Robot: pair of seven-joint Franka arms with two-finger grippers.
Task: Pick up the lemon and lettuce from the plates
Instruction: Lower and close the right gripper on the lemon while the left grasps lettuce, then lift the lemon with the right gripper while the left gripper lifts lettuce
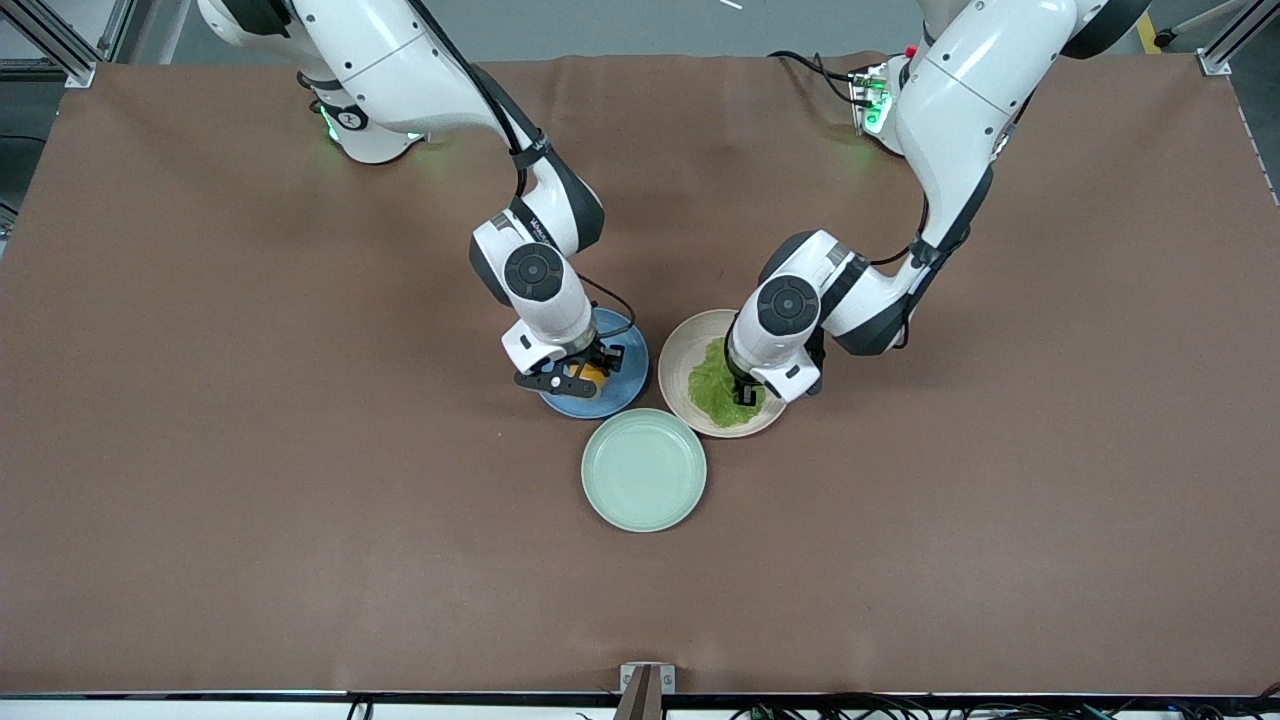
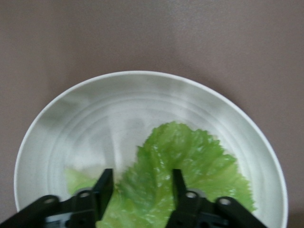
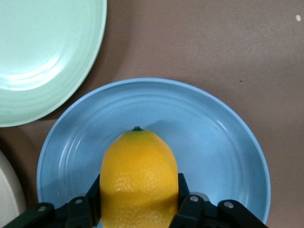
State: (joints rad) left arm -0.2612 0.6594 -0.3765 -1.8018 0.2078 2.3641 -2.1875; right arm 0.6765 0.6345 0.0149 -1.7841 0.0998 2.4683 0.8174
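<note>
Mint-green plate (image 1: 644,470) is sitting nearest the front camera, just beside the blue plate (image 1: 618,395) and cream plate (image 1: 678,365). On the blue one, the right gripper (image 3: 137,202) is clamping the lemon (image 3: 137,175). Over the cream one, the left gripper (image 2: 142,187) is straddling the lettuce (image 2: 190,161), fingers (image 2: 104,187) parted, leaf lying flat.

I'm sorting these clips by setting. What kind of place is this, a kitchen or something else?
Probably a robotics lab, not a kitchen: a table under brown cloth, aluminium frame posts at its corners, cables along its edge, and only three plates with a lemon and lettuce.
</note>
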